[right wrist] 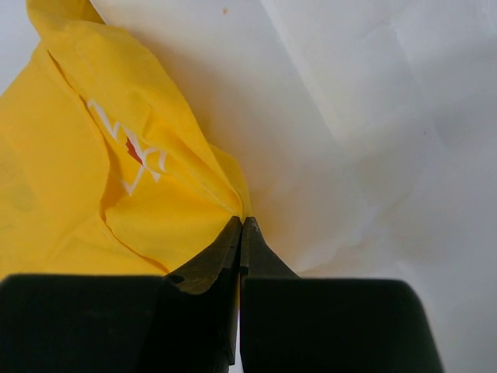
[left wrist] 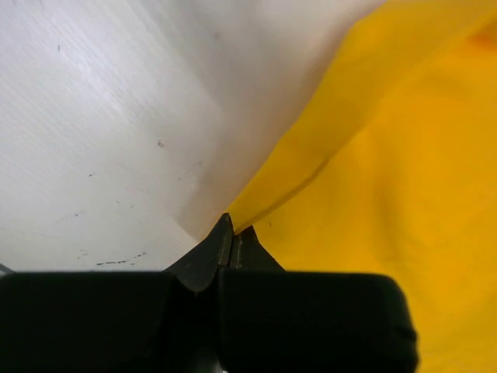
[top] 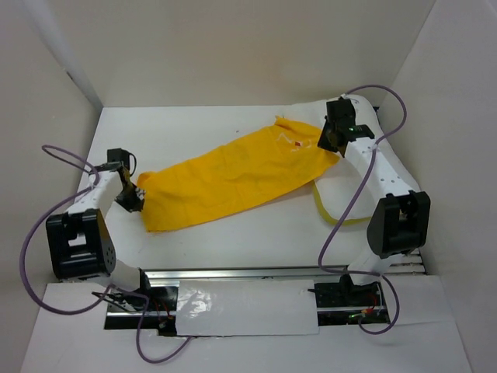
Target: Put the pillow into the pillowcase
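over the table (top: pixel 194 124): pillowcase (top: pixel 233 179), bright yellow, held up at both ends in one long slanted band with its plainer side up
pillowcase ends: one end sits low on the left, the other high on the right, and soft creases run along its length
mark (right wrist: pixel 136 151): thin white lines with a small red spot, printed near the pillowcase's far-right end
pillow (top: pixel 338 190): white, lies on the table just right of the pillowcase's far-right end, partly under the right arm and wholly outside the pillowcase
yellowish edge (top: pixel 330 214): thin curved strip of the pillow, showing just below the pillowcase's far-right end
left gripper (top: pixel 130 200): partway along the pillowcase's left end, jaws pressed together and pinching the yellow hem
left fingers (left wrist: pixel 221 245): black, their tips meet right where the pillowcase's edge shows against the white table
right gripper (top: pixel 332 138): at the pillowcase's far-right end, jaws pressed together and pinching a gathered fold of the yellow cloth
right fingers (right wrist: pixel 217 256): black, the pillowcase bunches to their left and white cloth lies to their right
cables (top: pixel 35 233): purple, they loop beside each arm on the sides away from the pillowcase
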Controlling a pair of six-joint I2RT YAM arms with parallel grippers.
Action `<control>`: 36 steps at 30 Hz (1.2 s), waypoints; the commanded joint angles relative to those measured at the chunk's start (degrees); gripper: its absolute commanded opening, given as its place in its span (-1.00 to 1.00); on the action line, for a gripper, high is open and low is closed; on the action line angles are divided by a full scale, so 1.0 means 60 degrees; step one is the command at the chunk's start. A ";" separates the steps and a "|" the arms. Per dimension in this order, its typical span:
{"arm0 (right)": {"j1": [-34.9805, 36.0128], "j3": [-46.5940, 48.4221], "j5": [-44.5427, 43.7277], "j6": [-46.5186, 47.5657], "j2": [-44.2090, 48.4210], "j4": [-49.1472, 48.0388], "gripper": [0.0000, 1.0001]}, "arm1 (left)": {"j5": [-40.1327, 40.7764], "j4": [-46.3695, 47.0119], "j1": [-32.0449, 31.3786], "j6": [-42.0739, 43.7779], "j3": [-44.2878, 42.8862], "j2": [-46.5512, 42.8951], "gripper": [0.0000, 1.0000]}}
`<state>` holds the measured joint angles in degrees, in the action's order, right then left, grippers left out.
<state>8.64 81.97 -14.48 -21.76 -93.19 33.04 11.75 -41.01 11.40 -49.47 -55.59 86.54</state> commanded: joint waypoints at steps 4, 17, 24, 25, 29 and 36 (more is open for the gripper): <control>0.0215 0.1187 0.0581 0.0388 -0.0054 -0.0599 -1.00 | -0.0887 0.0902 0.0429 0.0759 -0.1470 -0.1635 -1.00; 0.0318 1.0903 0.2954 0.0843 -0.4024 -0.3039 -1.00 | -0.4283 -0.1438 0.2477 0.0631 -1.5859 0.3564 -1.00; 0.0420 0.8590 0.3453 0.1165 -0.2341 -0.5567 -1.00 | -0.6968 0.1902 0.4106 -0.0604 -1.2736 0.1983 -1.00; 0.0420 0.8241 0.3656 0.1267 -0.1934 -0.5275 -1.00 | -0.6968 0.1696 0.4106 -0.0341 -1.2736 0.1866 -1.00; 0.0420 0.4307 0.4214 0.1488 -0.0278 -0.5489 -1.00 | -0.6282 0.0742 0.4106 0.1036 -0.9707 0.0452 -1.00; 0.2219 -0.4365 0.3338 0.0889 0.2594 -0.5874 -1.00 | -0.3707 0.0727 0.4208 0.1215 -0.3000 -0.2088 -1.00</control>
<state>18.68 65.93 9.15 -14.57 -82.39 -2.98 -17.82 -35.88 35.81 -44.36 -82.19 76.53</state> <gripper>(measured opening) 0.007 0.036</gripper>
